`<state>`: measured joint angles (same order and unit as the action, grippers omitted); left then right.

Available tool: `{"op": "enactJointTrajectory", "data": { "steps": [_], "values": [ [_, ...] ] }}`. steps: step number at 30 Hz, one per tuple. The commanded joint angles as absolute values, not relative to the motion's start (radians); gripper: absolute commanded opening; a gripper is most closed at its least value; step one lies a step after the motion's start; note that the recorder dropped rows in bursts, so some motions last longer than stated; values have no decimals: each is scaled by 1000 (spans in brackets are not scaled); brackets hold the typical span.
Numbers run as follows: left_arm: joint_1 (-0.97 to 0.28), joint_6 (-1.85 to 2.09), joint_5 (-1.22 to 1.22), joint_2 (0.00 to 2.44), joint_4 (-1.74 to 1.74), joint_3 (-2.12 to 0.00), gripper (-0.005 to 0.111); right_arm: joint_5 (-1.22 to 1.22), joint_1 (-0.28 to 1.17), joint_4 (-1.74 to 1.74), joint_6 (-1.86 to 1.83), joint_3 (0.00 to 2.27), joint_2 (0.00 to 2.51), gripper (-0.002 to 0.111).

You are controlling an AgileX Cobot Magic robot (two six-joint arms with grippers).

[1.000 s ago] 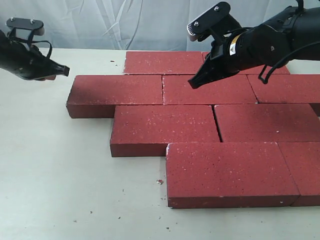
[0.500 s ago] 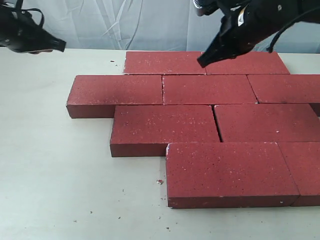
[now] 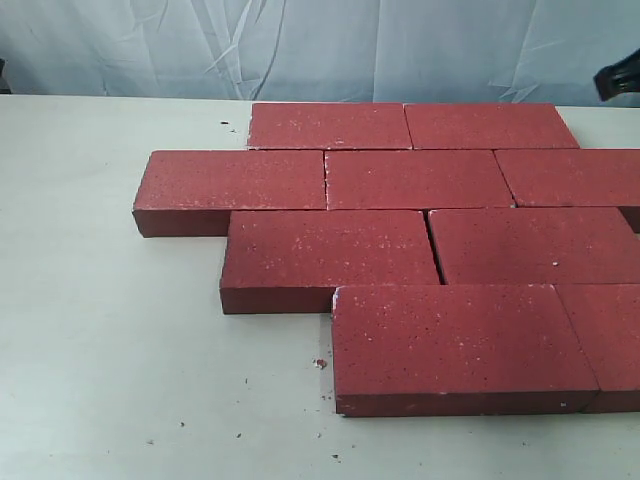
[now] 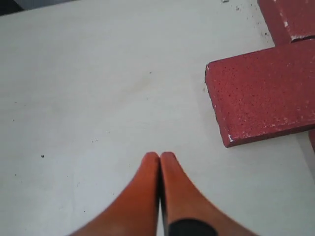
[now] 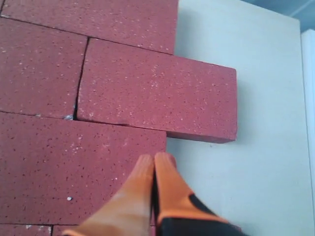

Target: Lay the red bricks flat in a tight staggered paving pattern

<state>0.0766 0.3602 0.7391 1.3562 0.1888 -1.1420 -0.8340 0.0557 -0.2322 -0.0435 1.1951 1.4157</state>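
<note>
Pretty plain setup: a pale off-white table (image 3: 100, 330) was seen, with a wrinkled light-blue sheet (image 3: 200, 45) hung behind it as a backdrop. A small reddish crumb (image 3: 320, 364) was spotted on the table toward the front. A few dark specks (image 3: 223, 124) were scattered farther forward, away from the sheet.

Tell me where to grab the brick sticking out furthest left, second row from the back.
I'd take that brick at its free left end, from above, jaws across its short width. There both long faces are bare; further right the neighbouring bricks butt against them. Whether they open wide enough is unclear.
</note>
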Motion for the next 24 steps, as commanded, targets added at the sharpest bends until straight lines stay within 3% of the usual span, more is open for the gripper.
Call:
{"op": "enactJointTrajectory", "data": {
  "steps": [1,16,24],
  "values": [
    [78,348,653,1247,211,-1060,0,-706,-23,-186,0,1083,1287,-1],
    [72,348,288,788,306,-705,0,-305,-46,-159,27,679,864,-1],
    [-27,348,237,574,230,-575,0,-177,-46,-166,9,488,636,-1]
  ]
}}
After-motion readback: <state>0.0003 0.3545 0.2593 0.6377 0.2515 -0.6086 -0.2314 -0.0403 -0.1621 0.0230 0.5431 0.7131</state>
